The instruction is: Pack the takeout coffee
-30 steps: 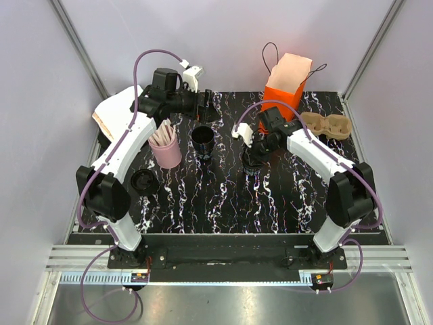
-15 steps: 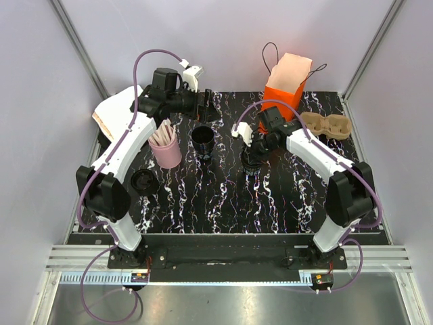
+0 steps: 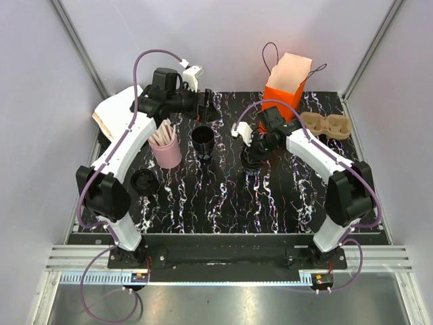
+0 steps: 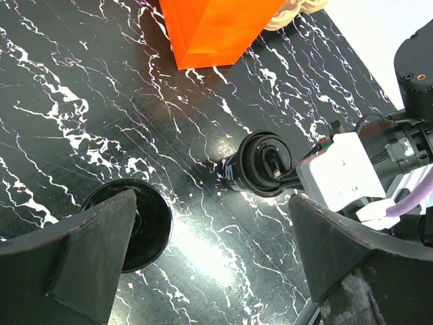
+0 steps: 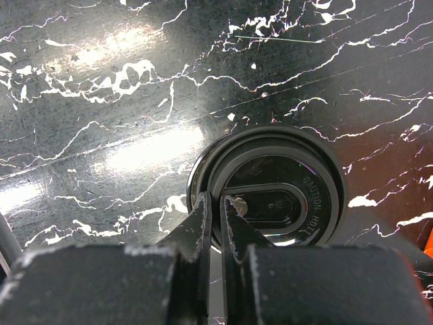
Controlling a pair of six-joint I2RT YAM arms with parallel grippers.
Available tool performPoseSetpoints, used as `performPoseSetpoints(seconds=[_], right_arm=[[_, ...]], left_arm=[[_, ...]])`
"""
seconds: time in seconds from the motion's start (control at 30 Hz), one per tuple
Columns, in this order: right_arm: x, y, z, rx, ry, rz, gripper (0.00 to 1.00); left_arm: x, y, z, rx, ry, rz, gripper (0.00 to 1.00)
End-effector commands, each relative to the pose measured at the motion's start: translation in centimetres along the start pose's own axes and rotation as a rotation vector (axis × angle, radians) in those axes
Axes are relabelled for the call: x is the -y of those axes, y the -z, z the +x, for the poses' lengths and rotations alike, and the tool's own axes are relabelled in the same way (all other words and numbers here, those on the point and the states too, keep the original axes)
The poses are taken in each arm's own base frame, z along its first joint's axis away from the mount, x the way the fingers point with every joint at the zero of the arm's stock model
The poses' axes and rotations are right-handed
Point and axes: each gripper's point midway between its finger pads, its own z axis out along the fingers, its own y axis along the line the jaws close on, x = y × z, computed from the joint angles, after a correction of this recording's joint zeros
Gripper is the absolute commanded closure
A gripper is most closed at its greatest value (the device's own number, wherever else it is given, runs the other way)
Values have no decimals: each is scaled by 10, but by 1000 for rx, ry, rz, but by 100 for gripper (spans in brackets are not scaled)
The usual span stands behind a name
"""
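**Right gripper point(image 5: 218, 210) pinching lid rim of takeout coffee point(image 5: 284, 203); left gripper point(image 3: 205, 108) spread, empty**

Top view: the coffee stands upright on the marble table point(image 3: 223, 203), right of centre, mostly hidden under the right gripper. Orange bag point(image 3: 287, 84) is behind it at the far edge, apart. Cardboard cup carrier point(image 3: 326, 126) is to the bag's right. Lidless black cup point(image 3: 202, 137) is left of the coffee, with the pink cup of sticks point(image 3: 166, 152) further left. A loose dark lid point(image 3: 144, 181) lies near the left edge. Left gripper hangs beyond the lidless cup.

Left wrist: fingers point(image 4: 81, 264) wide apart with nothing between them. The lidless cup is below, by the left finger. The lidded coffee is centre frame with the right gripper's tip on its lid; the bag is beyond it.

Right wrist: fingers pressed nearly together on the lid's raised rim, at the near-left edge. Lid is seated.
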Motion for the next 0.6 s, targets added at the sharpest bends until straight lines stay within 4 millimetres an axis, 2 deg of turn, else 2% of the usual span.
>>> performPoseSetpoints(seconds=[0.0, 0.33, 0.57], right_arm=[[1, 13, -15, 39, 25, 35, 100], [-6, 17, -17, 55, 28, 20, 100], [-8, 15, -11, 36, 22, 5, 100]], left_arm=[[14, 10, -21, 72, -45, 40, 1], [14, 9, -20, 70, -43, 43, 1], [13, 8, -21, 70, -43, 43, 1]])
